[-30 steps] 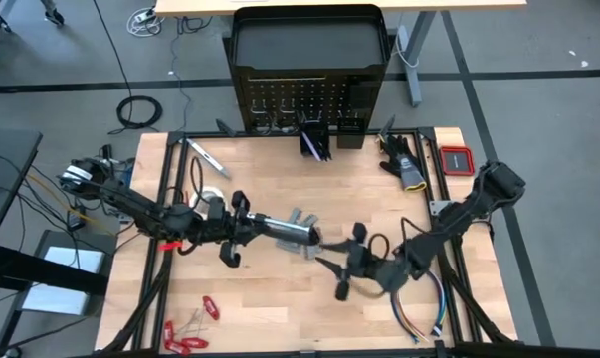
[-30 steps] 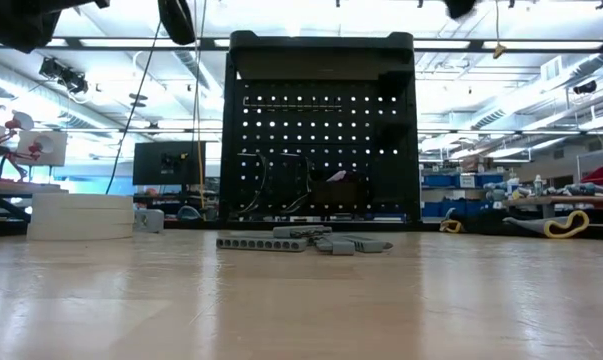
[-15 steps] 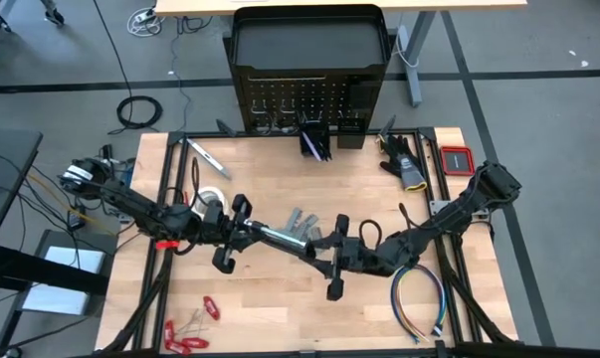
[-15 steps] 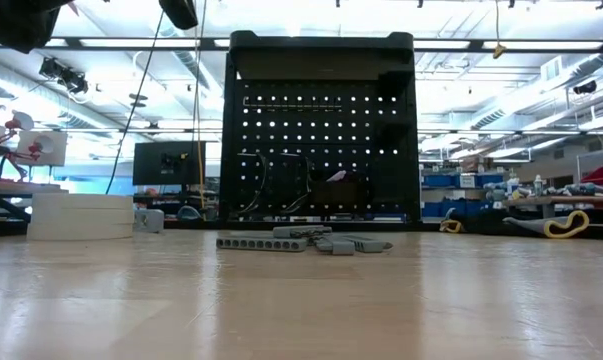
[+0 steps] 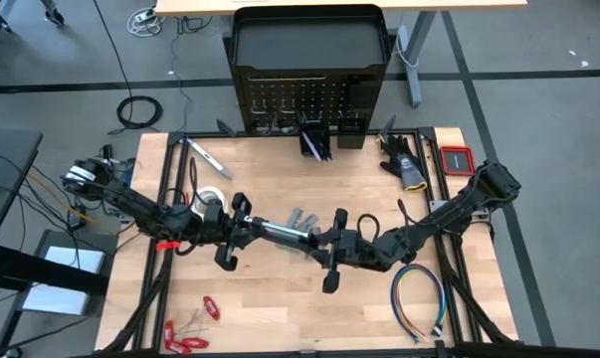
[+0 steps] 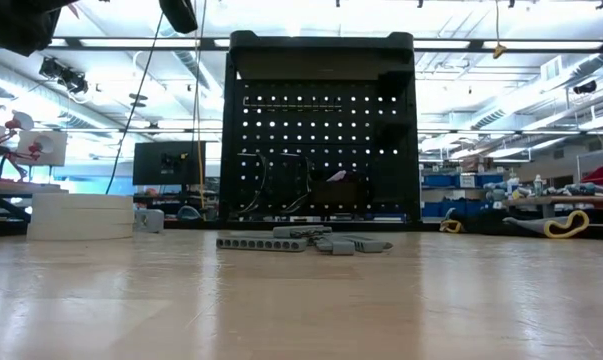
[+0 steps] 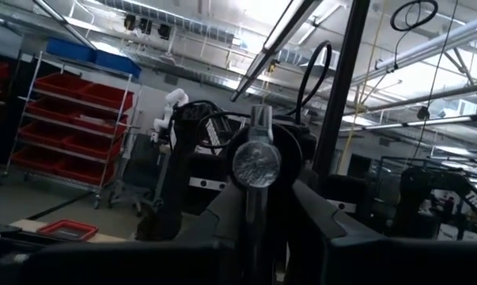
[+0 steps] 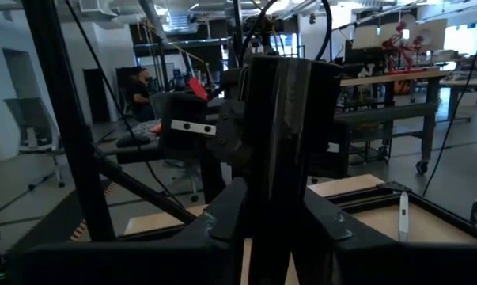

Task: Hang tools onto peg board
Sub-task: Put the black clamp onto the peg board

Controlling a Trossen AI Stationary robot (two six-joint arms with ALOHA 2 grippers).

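Silver bar-shaped tool [image 5: 285,234] hangs level over the table's middle, left gripper [image 5: 252,230] clamped on one end, right gripper [image 5: 324,243] pinching the other, both arms stretched low inward; the low view best shows the peg board [image 6: 321,140] face, far behind.

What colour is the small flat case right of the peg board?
Red case; clearest in the high view.

The peg board [image 6: 319,130] stands upright at the desk's [image 6: 301,300] far edge. Grey metal pieces [image 6: 303,241] lie before it, white tape rolls [image 6: 80,216] left; hanging cable loops, perhaps.
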